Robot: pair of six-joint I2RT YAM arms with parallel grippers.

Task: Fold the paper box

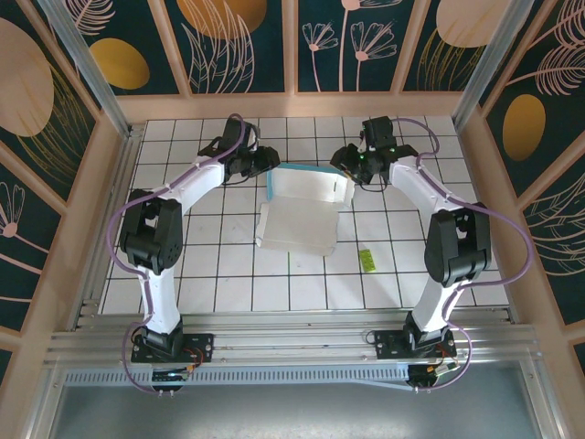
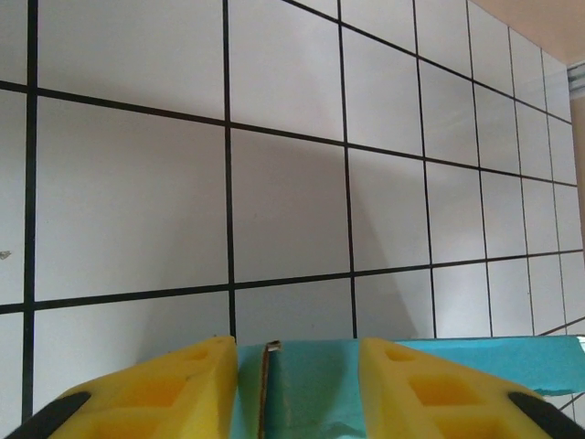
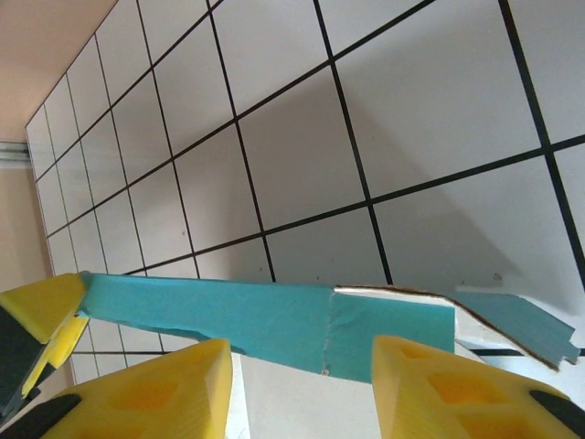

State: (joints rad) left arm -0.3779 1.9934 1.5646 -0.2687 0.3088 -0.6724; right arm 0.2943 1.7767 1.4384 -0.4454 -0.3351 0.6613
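The paper box [image 1: 297,224] lies open in the middle of the tiled surface [image 1: 183,274], white inside up and long axis running left to right. Its far long wall [image 1: 311,174] stands raised, teal face outward. The coming move turns on that wall: it spans the gap between the claws, the left claw [image 1: 267,161] at its left end and the right claw [image 1: 345,163] at its right end, each arm equally near. In the wrist views the yellow fingers [image 2: 183,375] of the left claw stand partly apart with the teal card's corner edge between them. The right claw's fingers [image 3: 439,384] are likewise partly apart with the wall crossing between. Neither looks clamped yet. Both arms reach forward from their bases, elbows out, forearms angled inward toward the box's far edge.
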